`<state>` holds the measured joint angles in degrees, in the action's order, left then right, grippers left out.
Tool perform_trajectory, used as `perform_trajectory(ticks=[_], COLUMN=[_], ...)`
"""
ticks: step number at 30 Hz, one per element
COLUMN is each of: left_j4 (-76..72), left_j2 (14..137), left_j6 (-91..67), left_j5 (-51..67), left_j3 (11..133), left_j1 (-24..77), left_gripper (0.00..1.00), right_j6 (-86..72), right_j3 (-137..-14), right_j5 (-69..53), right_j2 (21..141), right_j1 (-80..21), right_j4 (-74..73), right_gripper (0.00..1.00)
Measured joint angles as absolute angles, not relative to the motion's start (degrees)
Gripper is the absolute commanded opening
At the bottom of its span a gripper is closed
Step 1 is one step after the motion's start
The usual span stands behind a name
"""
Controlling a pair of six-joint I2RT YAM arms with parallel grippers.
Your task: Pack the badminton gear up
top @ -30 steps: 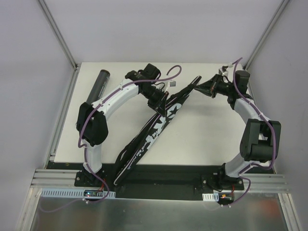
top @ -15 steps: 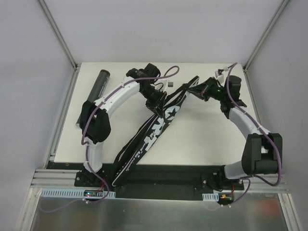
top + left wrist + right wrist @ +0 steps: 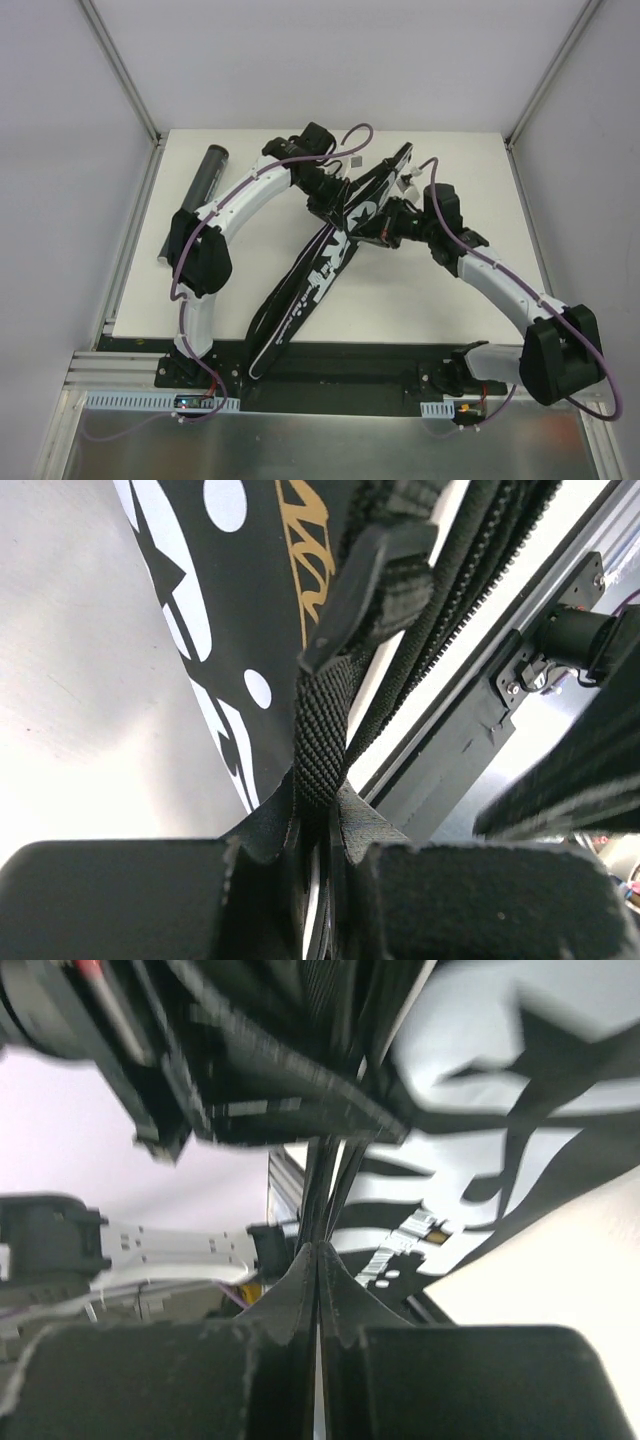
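The black bag lies across the tabletop, its long axis running from lower left to upper centre. Our left fingers pinch its strap. Our right fingers sit closed at its right edge, both near the middle.

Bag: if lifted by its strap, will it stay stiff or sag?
Likely sags: the bag is long, flat fabric, and the left gripper pinches only a woven strap off-centre. Probably light, as it lies thin.
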<state>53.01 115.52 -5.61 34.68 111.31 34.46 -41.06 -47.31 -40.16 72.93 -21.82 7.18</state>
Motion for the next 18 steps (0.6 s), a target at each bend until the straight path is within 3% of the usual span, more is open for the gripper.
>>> perform_trajectory(ticks=[3, 6, 7, 11, 18], left_j4=[52.47, 52.14, 52.10, 51.09, 50.35], left_j2=[115.52, 115.52, 115.52, 115.20, 114.74], left_j6=[-5.63, -5.63, -5.61, -5.61, -5.56], left_j5=[33.87, 33.78, 33.78, 34.20, 34.63], left_j3=[111.74, 111.66, 111.55, 109.60, 108.90], left_j1=[34.46, 34.46, 34.46, 34.52, 34.57], left_gripper=[0.00, 0.00, 0.00, 0.00, 0.00], right_j6=[-39.81, -39.35, -38.76, -35.29, -32.51], right_j3=[-46.09, -45.47, -45.91, -54.50, -69.93], right_j5=[-40.07, -41.10, -41.76, -45.82, -52.34], right_j2=[70.61, 68.49, 68.45, 74.26, 88.18], right_j1=[-24.51, -19.38, -16.23, -5.32, -2.09], right_j4=[5.56, 3.09, 2.50, -2.33, -3.42], right_gripper=[0.03, 0.34, 0.39, 0.41, 0.44])
